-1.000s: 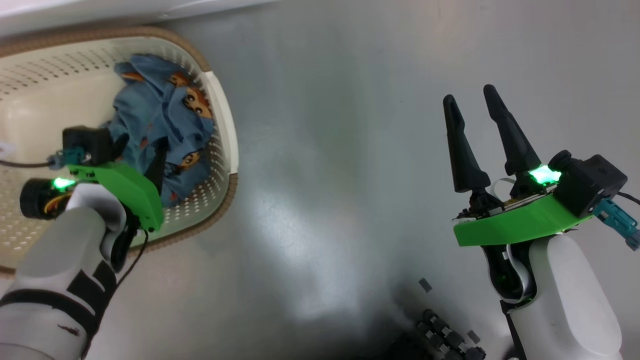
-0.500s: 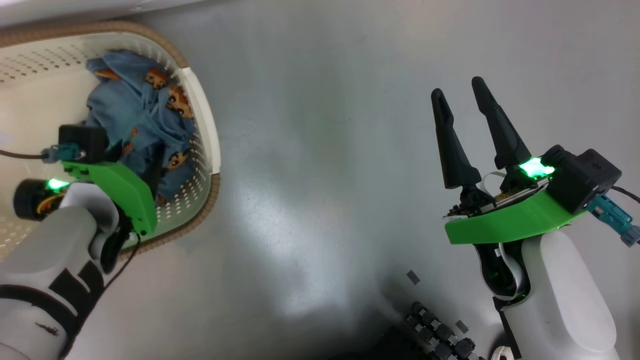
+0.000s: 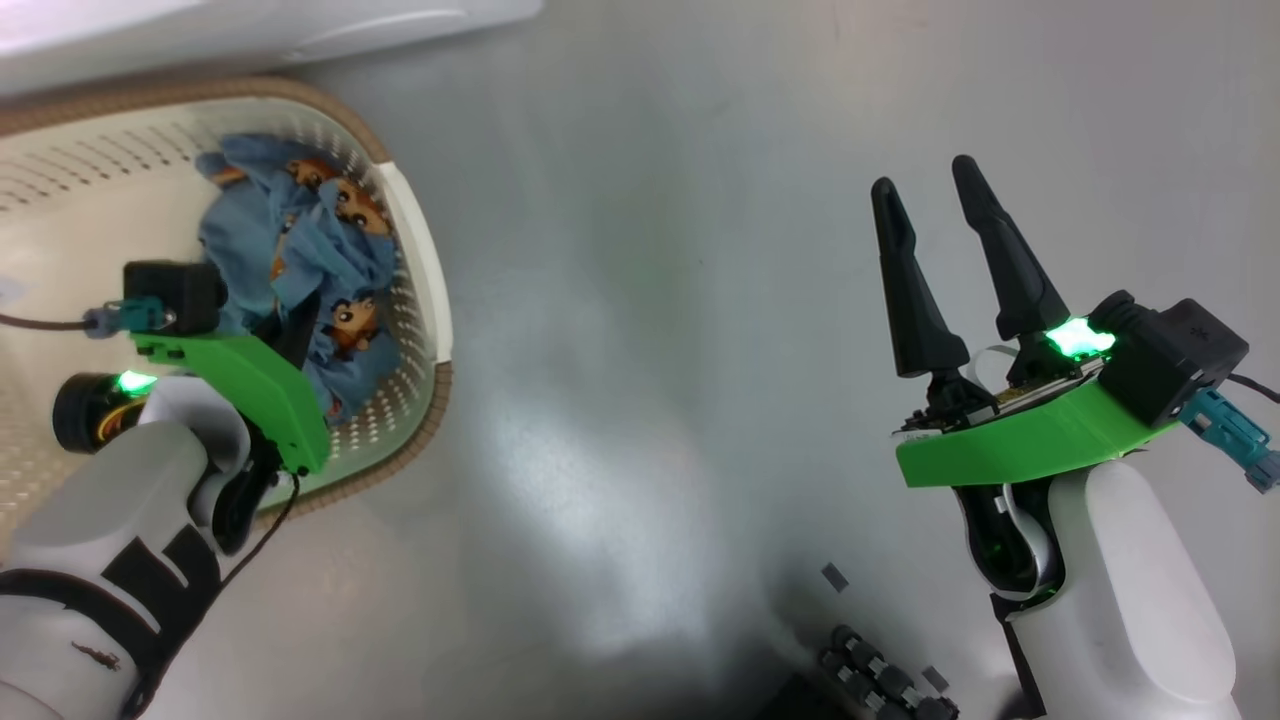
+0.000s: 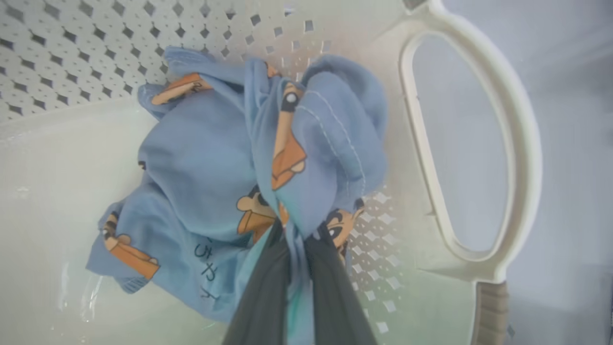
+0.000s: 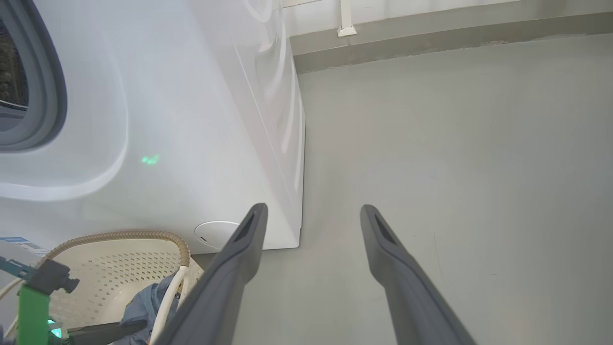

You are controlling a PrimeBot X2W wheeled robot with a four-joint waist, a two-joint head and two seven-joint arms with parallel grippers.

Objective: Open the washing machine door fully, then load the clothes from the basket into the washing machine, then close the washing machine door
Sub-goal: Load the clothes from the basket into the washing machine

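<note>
Pinching a bunched fold of the light blue clothes (image 4: pixel 206 163), the left gripper (image 4: pixel 297 230) is closed on them inside the basket (image 4: pixel 522 143). The cloth seems light, soft and limp, so a thick fold probably holds best. The right gripper (image 3: pixel 923 178) stands spread and empty, with the washing machine (image 5: pixel 191 120) beyond.

The left gripper (image 4: pixel 296 229) was angled downward, its fingers pinched shut on the clothes (image 4: pixel 206 158). The right gripper (image 3: pixel 923 180) was held well apart, its fingers spread wide.
</note>
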